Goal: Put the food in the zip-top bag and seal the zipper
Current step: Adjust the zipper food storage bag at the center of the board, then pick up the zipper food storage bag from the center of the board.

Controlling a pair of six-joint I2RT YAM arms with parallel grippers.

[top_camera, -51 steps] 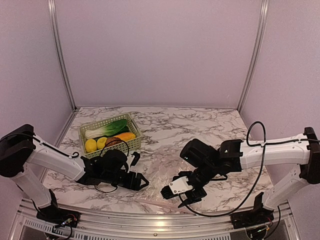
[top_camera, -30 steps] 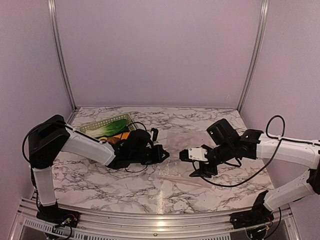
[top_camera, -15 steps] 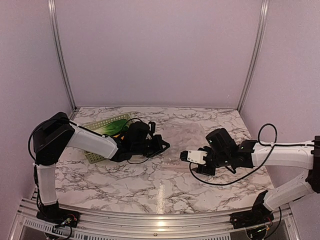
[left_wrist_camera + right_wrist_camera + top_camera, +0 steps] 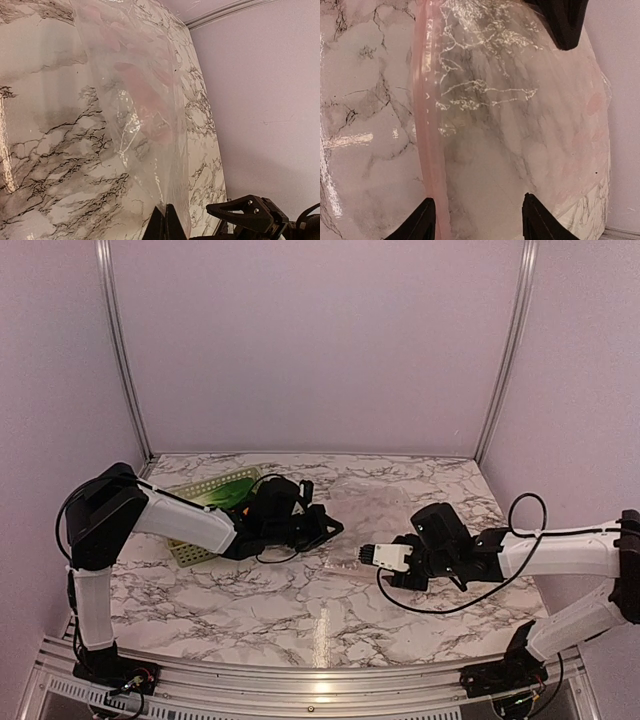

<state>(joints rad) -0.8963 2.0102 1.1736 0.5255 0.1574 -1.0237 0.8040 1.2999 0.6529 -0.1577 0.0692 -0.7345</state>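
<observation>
The clear crinkly plastic zip-top bag is honestly hard to spot from above. It's just a faint sheen a touch toward 1 o'clock from the middle of the white marble table. Its pale pink zipper strip only shows clearly in the right wrist view, running 12 to 6.

The left gripper is pinched tight on the bag's edge. The right gripper is spread wide over the mouth end, clamping nothing.

The light green perforated basket at 10 o'clock sits mostly behind the left arm, and only the leafy green bok choy peeks out. Open marble runs toward 6 o'clock.
</observation>
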